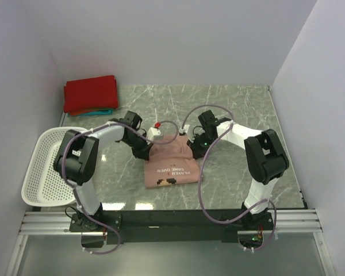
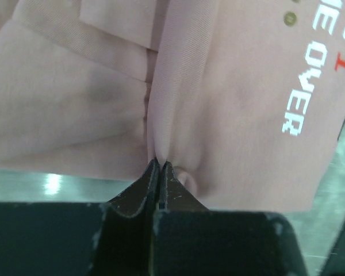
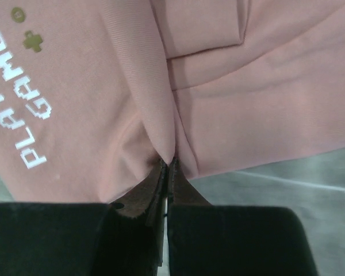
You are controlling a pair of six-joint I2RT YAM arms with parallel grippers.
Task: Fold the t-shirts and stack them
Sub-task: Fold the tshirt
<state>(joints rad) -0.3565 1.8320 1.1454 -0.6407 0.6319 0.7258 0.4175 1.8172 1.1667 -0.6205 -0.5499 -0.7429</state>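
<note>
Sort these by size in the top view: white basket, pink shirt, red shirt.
1. White perforated plastic basket
2. Dusty-pink cloth t-shirt, partly hidden
3. Bright red cloth t-shirt; it lies farther from the camera, so second versus third is unsure.

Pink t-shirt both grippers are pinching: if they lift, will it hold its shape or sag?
Probably sag: the pink t-shirt bunches into soft ridges where the left gripper and right gripper pinch it, so it looks floppy. It seems light, thin cloth. The unheld near half likely hangs and may unfold.
</note>
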